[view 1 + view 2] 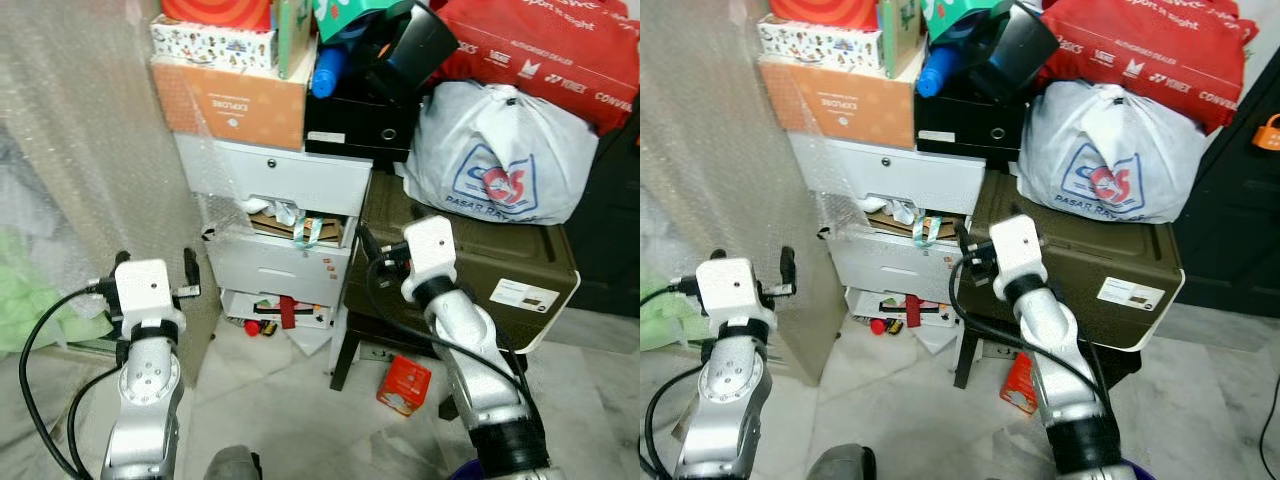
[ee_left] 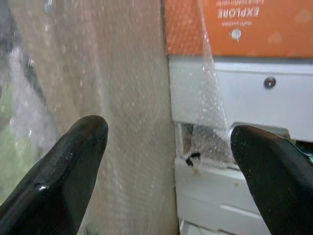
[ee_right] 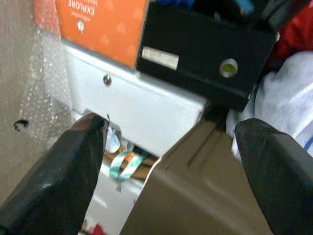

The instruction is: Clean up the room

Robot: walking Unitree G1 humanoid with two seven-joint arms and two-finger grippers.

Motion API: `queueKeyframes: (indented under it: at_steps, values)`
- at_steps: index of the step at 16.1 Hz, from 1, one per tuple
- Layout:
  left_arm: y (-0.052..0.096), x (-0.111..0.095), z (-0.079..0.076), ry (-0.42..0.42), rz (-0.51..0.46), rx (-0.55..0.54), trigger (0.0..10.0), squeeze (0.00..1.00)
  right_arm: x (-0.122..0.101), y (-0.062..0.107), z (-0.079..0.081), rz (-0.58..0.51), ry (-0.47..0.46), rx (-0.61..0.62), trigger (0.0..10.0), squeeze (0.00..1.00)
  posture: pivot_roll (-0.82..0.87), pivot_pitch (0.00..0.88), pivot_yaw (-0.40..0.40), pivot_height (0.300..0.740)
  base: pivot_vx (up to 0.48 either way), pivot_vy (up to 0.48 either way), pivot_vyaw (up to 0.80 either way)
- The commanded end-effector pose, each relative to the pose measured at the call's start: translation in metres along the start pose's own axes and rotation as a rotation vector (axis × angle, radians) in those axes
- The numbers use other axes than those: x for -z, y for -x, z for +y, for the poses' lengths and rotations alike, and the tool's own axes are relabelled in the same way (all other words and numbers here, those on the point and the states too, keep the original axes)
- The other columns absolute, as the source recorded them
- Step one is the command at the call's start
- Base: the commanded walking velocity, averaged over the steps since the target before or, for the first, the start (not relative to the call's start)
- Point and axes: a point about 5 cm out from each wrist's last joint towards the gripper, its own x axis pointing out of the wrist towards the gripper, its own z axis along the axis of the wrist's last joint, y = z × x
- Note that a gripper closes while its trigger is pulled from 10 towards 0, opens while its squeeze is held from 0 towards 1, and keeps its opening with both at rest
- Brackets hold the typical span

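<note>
A white drawer unit (image 1: 285, 180) stands ahead, its middle drawer (image 1: 295, 228) ajar with cardboard, paper and a teal ribbon spilling out. Small red and black clutter (image 1: 280, 312) lies in the open bottom of the unit. A small red box (image 1: 403, 385) lies on the floor under the olive case (image 1: 470, 265). My left gripper (image 1: 156, 266) is raised at the lower left, open and empty, facing the bubble wrap (image 2: 122, 98) and the drawers' left edge. My right gripper (image 1: 375, 255) is open and empty, held near the gap between the drawers and the olive case (image 3: 195, 186).
An orange box (image 1: 235, 100), a black box (image 1: 360, 125) and more boxes are piled on the drawers. A white plastic bag (image 1: 500, 155) and a red bag (image 1: 560, 45) sit on the olive case. A bubble-wrap sheet (image 1: 90, 150) hangs at the left. The floor is pale marble (image 1: 270, 410).
</note>
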Motion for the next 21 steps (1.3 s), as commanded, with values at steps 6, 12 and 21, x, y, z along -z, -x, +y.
queueKeyframes:
  at_steps: [6,12,21]
  values:
    - [-0.008,-0.006,-0.010,-0.014,-0.018,0.043,10.0,0.00,-0.001,0.004,-0.010,-0.001,0.006,0.088,10.0,0.00,-0.04,0.000,-0.001,0.740,0.000,0.000,0.00]
    - [-0.010,-0.007,-0.012,0.010,-0.014,0.102,10.0,0.00,-0.001,0.000,-0.008,-0.003,0.011,0.080,10.0,0.00,-0.02,0.000,-0.012,0.740,0.000,0.000,0.00]
    - [-0.008,-0.011,-0.018,0.049,-0.036,0.180,10.0,0.00,0.000,-0.004,-0.008,-0.002,0.008,0.088,10.0,0.00,-0.02,0.000,-0.014,0.740,0.000,0.000,0.00]
